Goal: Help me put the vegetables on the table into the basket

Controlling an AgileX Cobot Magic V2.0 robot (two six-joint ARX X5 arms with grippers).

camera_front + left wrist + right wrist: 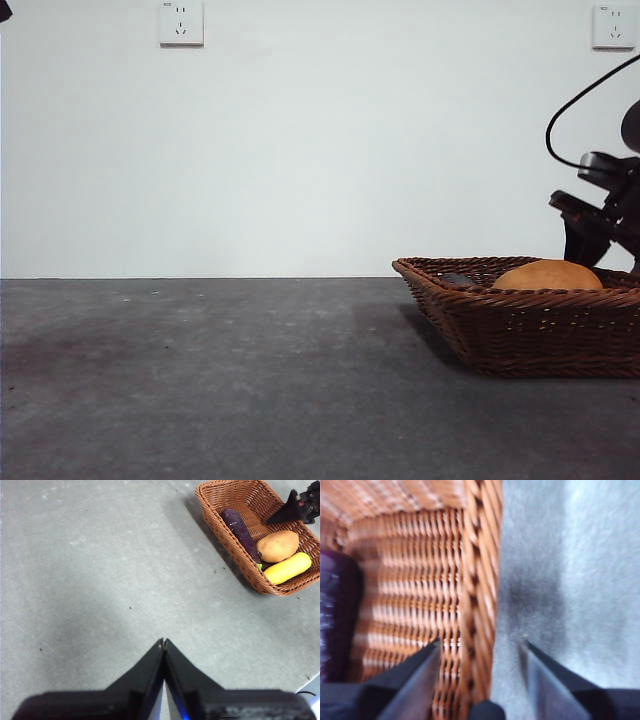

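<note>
Three vegetables lie inside the wicker basket (248, 532): a dark purple eggplant (240, 529) along one long side, a brown-orange potato (277, 546) at the middle, and a yellow oblong vegetable (290, 568) against the rim nearest the left wrist camera. The potato touches the yellow vegetable or lies just beside it; the eggplant lies just beside the potato. No vegetable shows on the bare grey table (100, 570) in any view.

From the front, the potato's rounded top (547, 275) and the eggplant's dark end show above the braided rim of the basket (520, 330), which stands at the far right of the table (200, 380).

Right gripper (480, 645): jaws parted and holding nothing, straddling the basket's braided rim (479, 580), one jaw over the woven interior near the blurred eggplant (335, 615), the other over the table outside (570, 555). In the front view it appears as the dark arm behind the basket (600, 215).

Left gripper (163, 647): jaws pressed together, empty, hanging over open table well apart from the basket.

Judged step: the placing appears complete, and the right arm is at the release or withdrawal stage. The next move calls for lifting the spread jaws clear of the rim without snagging the wicker, so that the basket is not dragged or tipped.
</note>
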